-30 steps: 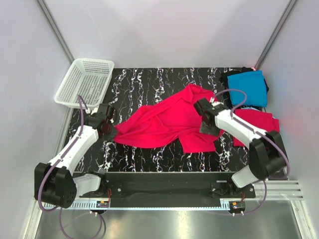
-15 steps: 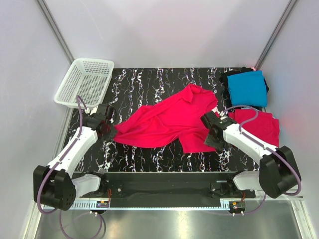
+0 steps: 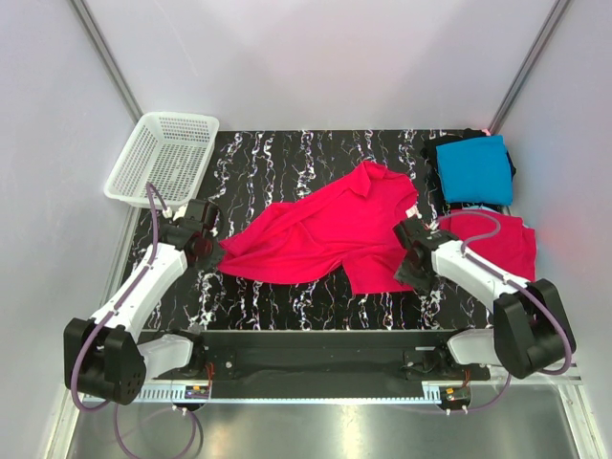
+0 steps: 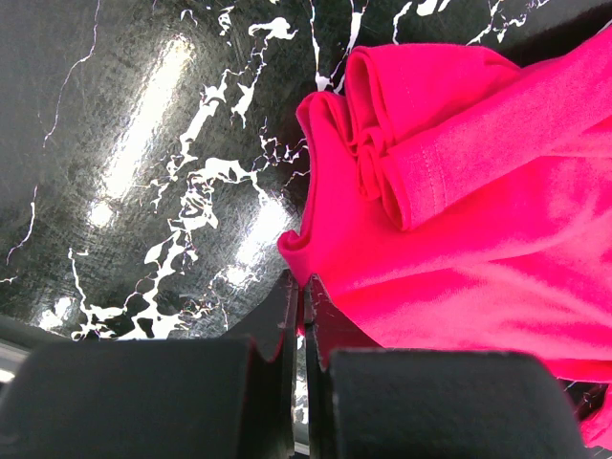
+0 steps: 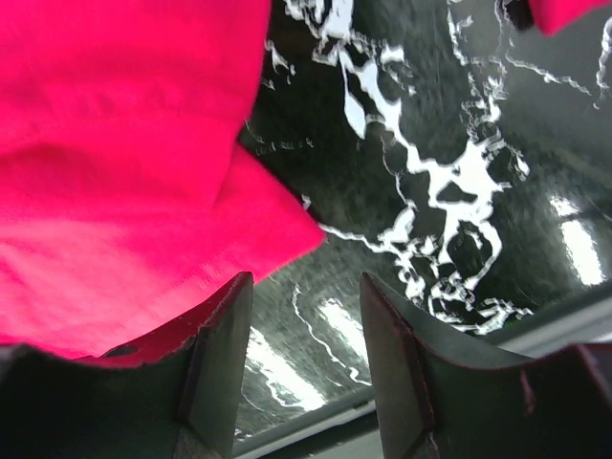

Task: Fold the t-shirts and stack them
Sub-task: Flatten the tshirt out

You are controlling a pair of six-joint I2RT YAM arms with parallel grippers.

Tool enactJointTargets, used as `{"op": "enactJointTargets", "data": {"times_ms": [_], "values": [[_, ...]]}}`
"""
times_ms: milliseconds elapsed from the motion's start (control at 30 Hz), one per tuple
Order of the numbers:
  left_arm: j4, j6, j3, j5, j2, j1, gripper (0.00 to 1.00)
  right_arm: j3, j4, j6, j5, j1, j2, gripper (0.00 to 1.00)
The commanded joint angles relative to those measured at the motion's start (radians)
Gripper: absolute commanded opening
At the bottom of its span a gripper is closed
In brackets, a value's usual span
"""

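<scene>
**Workspace Status: One T-Shirt Spread, Left Claw Clamped, Right Claw Open**

A black, white-veined marbled table (image 3: 287,153) carries all the garments. A spread pinkish-red cloth t-shirt (image 3: 325,234) lies crumpled across the middle of the table, running from near the left edge toward the far right.

The left gripper (image 3: 208,247) sits at the left end of this shirt. In the left wrist view its jaws are pressed together, and the cloth hem is pinched between the two fingertips (image 4: 287,316). Rolled folds of the same shirt lie just beyond them.

The right gripper (image 3: 409,260) sits at the near right part of the shirt, where the lower flap ends. In the right wrist view its jaws stand well apart, with bare table between them. One finger (image 5: 218,344) is at the edge of the red cloth. The other finger is over the bare table. This claw grips nothing.

At the far right corner, a folded turquoise-blue t-shirt (image 3: 475,167) lies on top of a black t-shirt (image 3: 431,153). A second pinkish-red t-shirt (image 3: 502,244) lies at the right edge, just nearer than that pile.

A white plastic mesh basket (image 3: 177,117) sits tilted at the far left corner.
</scene>
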State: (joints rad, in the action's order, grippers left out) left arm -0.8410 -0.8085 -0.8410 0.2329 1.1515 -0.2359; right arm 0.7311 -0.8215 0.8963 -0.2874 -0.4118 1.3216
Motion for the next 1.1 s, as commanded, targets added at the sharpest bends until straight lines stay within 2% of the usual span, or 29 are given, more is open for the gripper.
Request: {"op": "enactJointTargets", "data": {"times_ms": [0, 133, 400, 633, 900, 1000, 1067], "values": [[0.002, 0.015, -0.013, 0.011, -0.021, -0.002, 0.00, -0.009, 0.071, -0.060, 0.060, 0.080, -0.012, 0.56], [0.002, 0.017, -0.013, 0.013, -0.022, -0.002, 0.00, -0.012, 0.097, -0.099, 0.097, 0.125, -0.021, 0.56], [-0.001, 0.019, -0.018, 0.013, -0.024, -0.002, 0.00, -0.071, 0.185, -0.115, 0.209, 0.133, -0.004, 0.53], [-0.006, 0.020, -0.026, 0.014, -0.024, 0.000, 0.00, -0.084, 0.188, -0.119, 0.194, 0.149, -0.002, 0.53], [-0.010, 0.020, -0.032, 0.013, -0.022, 0.000, 0.00, -0.053, 0.209, -0.143, 0.154, 0.169, 0.070, 0.51], [-0.009, 0.020, -0.032, 0.014, -0.021, -0.002, 0.00, -0.055, 0.254, -0.158, 0.185, 0.185, 0.105, 0.46], [-0.010, 0.022, -0.032, 0.016, -0.022, 0.000, 0.00, -0.056, 0.280, -0.166, 0.204, 0.192, 0.119, 0.38]]}}
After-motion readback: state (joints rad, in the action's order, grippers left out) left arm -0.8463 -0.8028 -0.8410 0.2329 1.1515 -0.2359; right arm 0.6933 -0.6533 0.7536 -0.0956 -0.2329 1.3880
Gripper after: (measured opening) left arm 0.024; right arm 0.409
